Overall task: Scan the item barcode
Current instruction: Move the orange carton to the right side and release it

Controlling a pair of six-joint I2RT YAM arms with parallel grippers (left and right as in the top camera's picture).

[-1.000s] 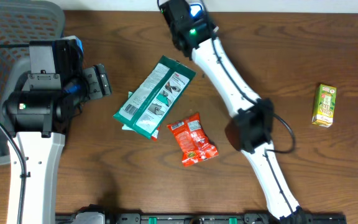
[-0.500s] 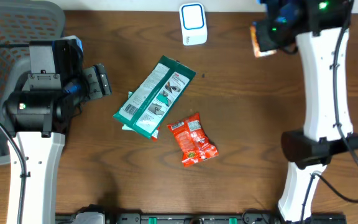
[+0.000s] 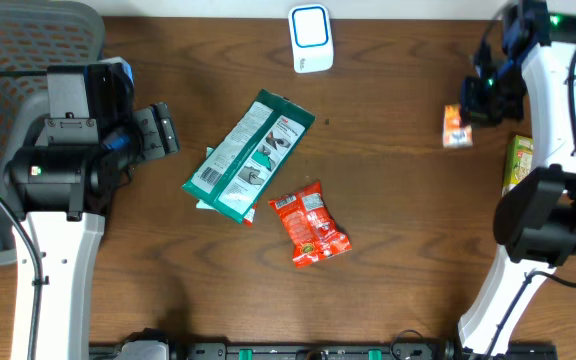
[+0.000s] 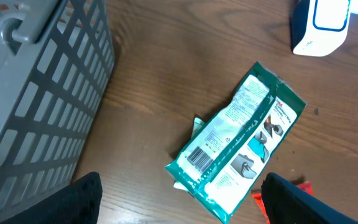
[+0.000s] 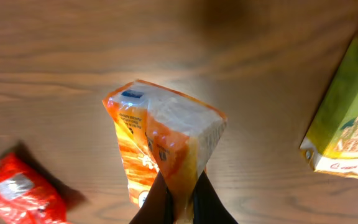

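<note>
**Orange packet held at the right end of the table**

A small orange foil snack packet [image 5: 166, 143] with a white, crimped top edge was seen pinched at one end between the closed fingers of the right gripper [image 5: 179, 200]. It was held above the brown wooden table [image 3: 398, 220], near the far right side, just left of a green juice carton [image 3: 520, 160] lying there. A small blue patch was noted on the packet's upper corner; its printing could not be read, and no barcode could be made out on it.

The white scanner with a blue outline [image 3: 310, 38] was standing at the far edge, well apart from the packet. On a flat green-and-white pouch [image 4: 238, 149] at mid-table a barcode [image 4: 201, 155] was visible; its other text was too small to read. A red crinkled snack bag [image 3: 310, 222] lay beside it. The left gripper [image 3: 158, 130] was held with its fingers spread wide and empty, beside a grey mesh basket [image 4: 36, 93].
</note>
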